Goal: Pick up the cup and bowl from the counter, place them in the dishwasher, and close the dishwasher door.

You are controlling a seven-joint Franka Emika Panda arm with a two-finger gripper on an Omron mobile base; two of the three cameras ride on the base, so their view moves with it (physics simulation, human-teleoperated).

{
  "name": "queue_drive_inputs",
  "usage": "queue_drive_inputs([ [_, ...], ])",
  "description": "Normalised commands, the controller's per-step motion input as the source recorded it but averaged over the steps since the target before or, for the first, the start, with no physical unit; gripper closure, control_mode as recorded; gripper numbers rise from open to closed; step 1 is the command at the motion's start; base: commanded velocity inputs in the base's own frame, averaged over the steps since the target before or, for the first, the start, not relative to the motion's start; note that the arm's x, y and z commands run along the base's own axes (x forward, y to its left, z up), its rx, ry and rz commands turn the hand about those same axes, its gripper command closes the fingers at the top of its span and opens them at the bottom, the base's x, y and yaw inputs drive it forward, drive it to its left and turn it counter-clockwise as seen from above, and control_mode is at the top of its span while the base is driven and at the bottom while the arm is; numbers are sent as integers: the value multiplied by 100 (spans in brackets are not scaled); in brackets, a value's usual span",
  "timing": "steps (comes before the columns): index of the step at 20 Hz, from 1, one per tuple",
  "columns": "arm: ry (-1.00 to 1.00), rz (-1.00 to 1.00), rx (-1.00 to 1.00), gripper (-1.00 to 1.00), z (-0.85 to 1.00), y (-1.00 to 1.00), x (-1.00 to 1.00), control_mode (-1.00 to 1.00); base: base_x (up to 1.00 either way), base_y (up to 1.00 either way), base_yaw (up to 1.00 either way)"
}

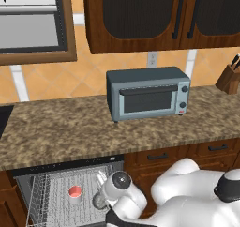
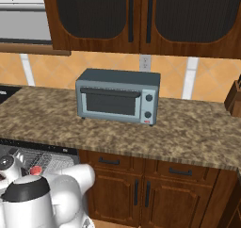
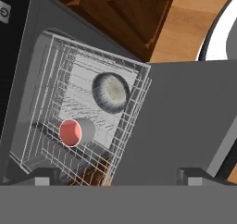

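Observation:
The dishwasher (image 1: 65,167) under the counter (image 1: 70,127) stands open with its wire rack (image 3: 46,79) pulled out. Both dishes lie in the rack: the white cup (image 3: 74,132) with its pinkish-red inside, and the dark grey bowl (image 3: 111,92) a little apart from it. From the left base view the cup (image 1: 75,192) is plain, and the bowl (image 1: 98,201) is half hidden behind my wrist. My gripper (image 3: 118,177) hovers above the rack, open, with nothing between its fingertips (image 3: 44,176). The dishwasher door (image 3: 185,112) lies folded down, a flat grey panel beside the rack.
A blue-grey toaster oven (image 1: 147,94) sits at the back of the counter, and a knife block (image 1: 229,77) stands at its far right. Dark wood drawers and cabinet doors (image 2: 141,184) flank the dishwasher on the right. Upper cabinets (image 1: 154,15) hang overhead.

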Motion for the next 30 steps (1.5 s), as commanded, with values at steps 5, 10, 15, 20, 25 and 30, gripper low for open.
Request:
queue_drive_inputs([
  [5,0,12,0,-100,21,3,0,-100,0,0,0],
  [10,0,1,0,-100,0,23,-3,-100,0,0,0],
  [15,-6,3,0,-100,0,49,-40,-100,0,0,0],
  [20,-9,2,0,-100,1,27,-35,-100,0,0,0],
  [25,-6,-18,0,-100,0,20,-43,-100,0,0,0],
  [30,-8,-27,0,-100,0,49,-38,-100,0,0,0],
])
